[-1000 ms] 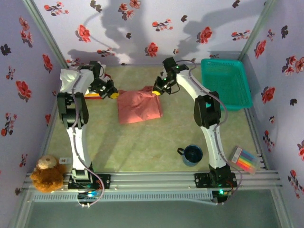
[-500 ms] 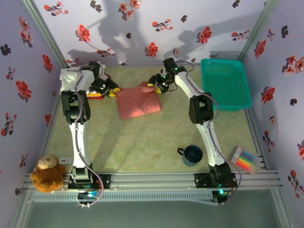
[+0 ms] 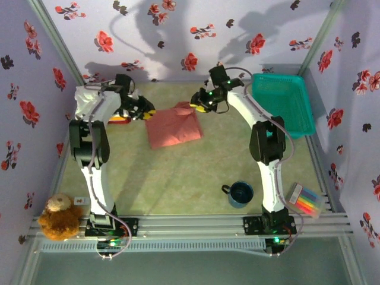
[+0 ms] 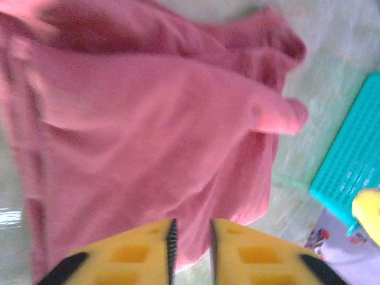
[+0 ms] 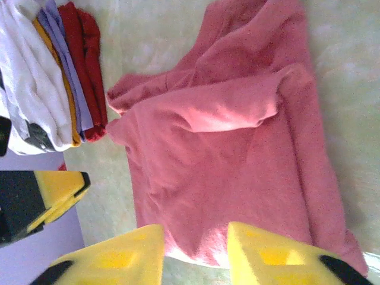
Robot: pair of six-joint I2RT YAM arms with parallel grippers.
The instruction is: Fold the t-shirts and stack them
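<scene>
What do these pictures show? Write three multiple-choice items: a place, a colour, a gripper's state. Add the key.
1. On the table, the teal basket sits: A far right; B near left; C centre.
2. The t-shirt lying mid-table is: A white; B salmon-pink; C yellow.
3. The right gripper is: A shut on the t-shirt; B shut, empty; C open, empty.
Key: 1 A, it lies at the top view's upper right; 2 B, plain in both wrist views; 3 C, its jaws stand apart above the cloth.
</scene>
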